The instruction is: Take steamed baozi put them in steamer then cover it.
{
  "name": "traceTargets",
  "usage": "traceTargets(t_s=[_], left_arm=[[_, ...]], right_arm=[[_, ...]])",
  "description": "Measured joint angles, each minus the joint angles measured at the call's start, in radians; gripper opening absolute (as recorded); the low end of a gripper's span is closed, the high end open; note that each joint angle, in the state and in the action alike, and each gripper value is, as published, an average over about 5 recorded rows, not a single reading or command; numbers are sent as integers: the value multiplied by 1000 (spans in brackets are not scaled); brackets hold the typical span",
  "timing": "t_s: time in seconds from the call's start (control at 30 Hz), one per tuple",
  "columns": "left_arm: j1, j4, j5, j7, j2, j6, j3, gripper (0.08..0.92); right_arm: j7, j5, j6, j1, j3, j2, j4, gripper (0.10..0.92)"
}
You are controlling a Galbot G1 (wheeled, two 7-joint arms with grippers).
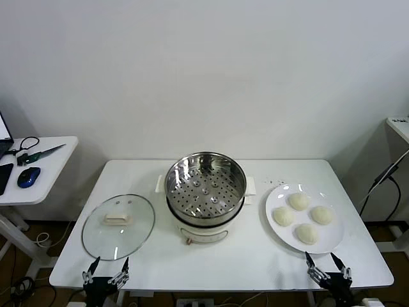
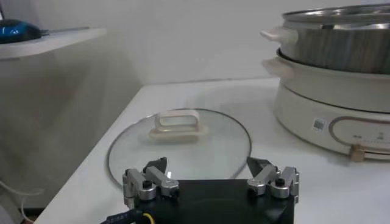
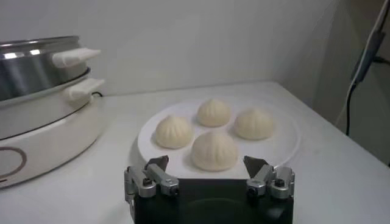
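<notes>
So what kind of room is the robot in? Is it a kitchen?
Probably a lab or office set up for cooking practice, not a real kitchen. The steamer sits on a plain white table by a bare wall, and a side desk holds a computer mouse.

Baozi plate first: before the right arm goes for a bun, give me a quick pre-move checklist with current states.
1. Right gripper open, nothing held, at the table's near edge: ok.
2. Four baozi on the white plate, none yet moved: ok.
3. Nearest baozi in front of the right gripper, nothing between: ok.
4. Steamer uncovered, perforated tray bare: ok.
5. Glass lid flat on the table to the left of the steamer, handle up, apart from it: ok.
6. Left gripper open, idle at the near edge by the lid: ok.
</notes>
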Motion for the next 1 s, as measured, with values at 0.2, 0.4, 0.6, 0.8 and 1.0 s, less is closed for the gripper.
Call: traceTargets(t_s=[0.2, 0.4, 0.6, 0.8, 1.0], left_arm=[[0, -11, -2, 1, 4, 2, 6, 823], [8, -22, -2, 1, 16, -2, 13, 823], [4, -27, -3, 2, 21, -3, 13, 823], [1, -24, -1, 5, 20, 0, 17, 823], [-2, -24, 0, 7, 19, 4, 18, 823]], right_arm=[[-30, -54, -104, 163, -28, -104, -35, 823], [-208, -170, -196, 463, -182, -306, -145, 823], [-500, -328, -143, 855, -516, -468, -325, 823], [-795, -447, -28, 1251, -913, -516, -519, 823], [-997, -490, 30, 1631, -1295, -484, -686, 823]])
